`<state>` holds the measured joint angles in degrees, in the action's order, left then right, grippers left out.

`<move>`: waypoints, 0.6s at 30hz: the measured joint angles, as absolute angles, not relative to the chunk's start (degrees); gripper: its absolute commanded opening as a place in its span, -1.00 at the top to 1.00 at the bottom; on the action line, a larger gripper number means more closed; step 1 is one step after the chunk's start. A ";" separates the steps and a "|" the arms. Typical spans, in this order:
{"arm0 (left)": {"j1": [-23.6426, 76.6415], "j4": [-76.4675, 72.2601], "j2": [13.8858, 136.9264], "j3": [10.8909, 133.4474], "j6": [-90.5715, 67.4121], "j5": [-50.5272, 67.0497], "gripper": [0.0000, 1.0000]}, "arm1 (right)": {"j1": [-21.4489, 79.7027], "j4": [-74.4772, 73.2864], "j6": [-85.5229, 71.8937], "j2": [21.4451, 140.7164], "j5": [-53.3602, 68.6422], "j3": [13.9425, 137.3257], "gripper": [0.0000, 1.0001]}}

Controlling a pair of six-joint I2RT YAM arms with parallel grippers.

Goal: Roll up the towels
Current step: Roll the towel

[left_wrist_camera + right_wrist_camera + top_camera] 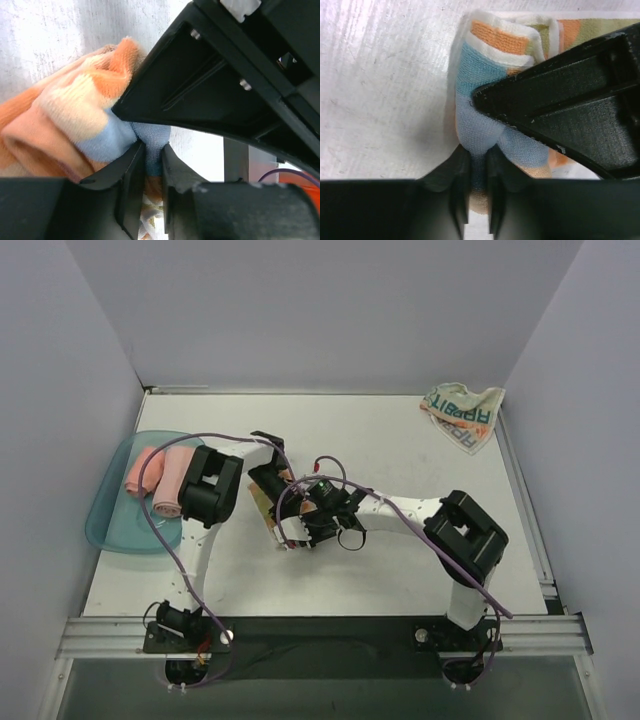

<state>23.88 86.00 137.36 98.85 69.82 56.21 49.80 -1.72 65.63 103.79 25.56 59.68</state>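
The striped towel (263, 506) lies mid-table, mostly hidden under both grippers. My left gripper (272, 488) is shut on a blue fold of it (152, 147); its orange and cream bands (75, 110) bunch to the left. My right gripper (300, 523) is shut on the same blue fold (479, 167), with the rolled end (495, 42) above. The two grippers meet jaw to jaw; each shows as a black body in the other's wrist view. The whitish RABBIT towel (462, 412) lies crumpled at the far right corner. Two pink rolled towels (158, 478) lie in the tray.
The shallow teal tray (108, 530) sits at the left edge of the table. Grey walls close in the back and both sides. Purple cables loop over both arms near the middle.
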 measured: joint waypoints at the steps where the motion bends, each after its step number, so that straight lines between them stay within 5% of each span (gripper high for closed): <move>1: 23.75 85.97 137.36 98.89 69.87 56.23 0.29 | 49.69 -2.46 65.21 104.16 25.43 60.60 1.00; 11: 17.26 82.59 132.46 96.84 66.78 57.04 -0.10 | 49.12 -14.20 53.45 105.14 28.01 66.46 1.00; 18: 9.72 78.65 128.11 96.86 64.47 55.88 -0.15 | 46.54 -26.98 45.08 106.17 34.59 69.06 1.00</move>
<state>9.72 78.65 128.11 96.86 64.47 55.88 46.54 -26.98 45.08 106.17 34.59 69.06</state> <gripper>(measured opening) 0.569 0.121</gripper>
